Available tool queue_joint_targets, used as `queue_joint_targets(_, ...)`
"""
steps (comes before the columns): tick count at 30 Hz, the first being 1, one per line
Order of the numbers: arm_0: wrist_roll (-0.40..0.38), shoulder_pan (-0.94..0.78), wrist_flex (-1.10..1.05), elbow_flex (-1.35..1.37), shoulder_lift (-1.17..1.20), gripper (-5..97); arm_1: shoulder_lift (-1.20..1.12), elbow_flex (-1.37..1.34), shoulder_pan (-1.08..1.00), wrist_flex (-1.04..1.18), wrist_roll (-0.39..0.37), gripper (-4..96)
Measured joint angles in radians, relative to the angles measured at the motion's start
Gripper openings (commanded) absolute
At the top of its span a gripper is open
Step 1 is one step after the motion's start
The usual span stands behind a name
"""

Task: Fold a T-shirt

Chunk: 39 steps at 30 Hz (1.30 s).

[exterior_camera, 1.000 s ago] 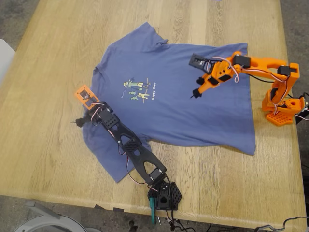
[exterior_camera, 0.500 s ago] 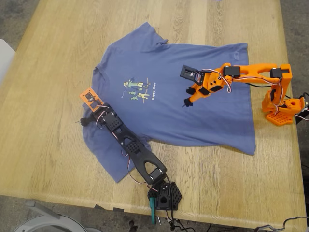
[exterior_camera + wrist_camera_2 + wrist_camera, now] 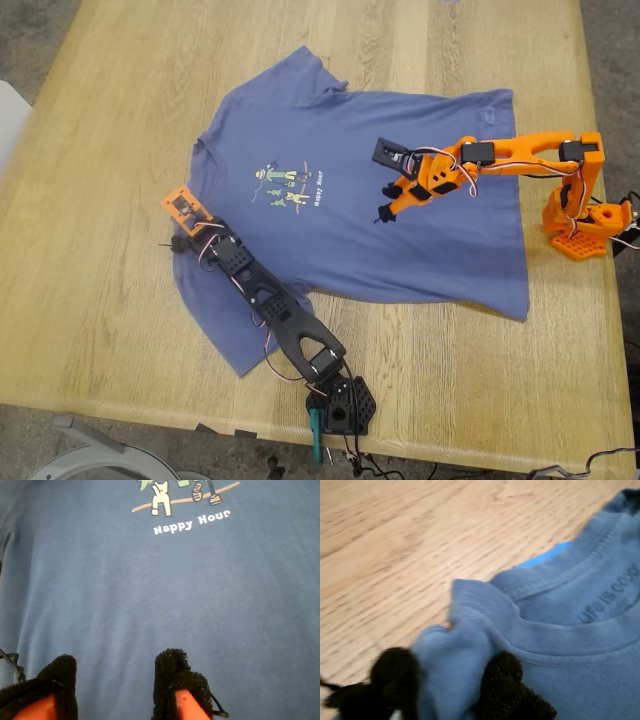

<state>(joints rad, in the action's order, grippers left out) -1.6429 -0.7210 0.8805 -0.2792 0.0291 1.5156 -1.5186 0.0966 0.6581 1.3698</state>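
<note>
The slate-blue T-shirt [image 3: 350, 230] lies spread flat on the wooden table [image 3: 100, 300], chest up, with its green-yellow print [image 3: 285, 185] showing. My first gripper [image 3: 180, 241], on the black arm, is at the collar edge on the exterior view's left. In the first wrist view it [image 3: 447, 685] is shut on a bunched fold of the collar [image 3: 470, 625]. My second gripper [image 3: 383, 212], on the orange arm, hovers low over the shirt's middle. In the second wrist view it [image 3: 116, 675] is open and empty, with the "Happy Hour" print [image 3: 192, 522] beyond it.
The orange arm's base [image 3: 585, 225] stands at the exterior view's right table edge. The black arm's base [image 3: 340, 405] stands at the near edge. A bright blue bit [image 3: 545, 555] shows under the collar. Bare wood surrounds the shirt.
The orange arm has reached further left over the shirt and come lower. The black arm's gripper has shifted slightly at the collar.
</note>
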Motion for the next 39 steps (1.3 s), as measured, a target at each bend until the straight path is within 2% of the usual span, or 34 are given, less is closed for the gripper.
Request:
queue_joint_targets(3, -0.008, 0.000, 0.000, -0.002, -0.008, 0, -0.020, -0.003, 0.000, -0.017, -0.003, 27.8)
queue_joint_targets(25, -0.021, 0.000, 0.058, -0.011, -0.012, 0, -0.163, -0.032, 0.100, -0.066, -0.089, 31.2)
queue_joint_targets(39, -0.021, 0.006, 0.183, -0.015, 0.026, 0, -0.298, -0.071, 0.080, -0.184, -0.089, 32.2)
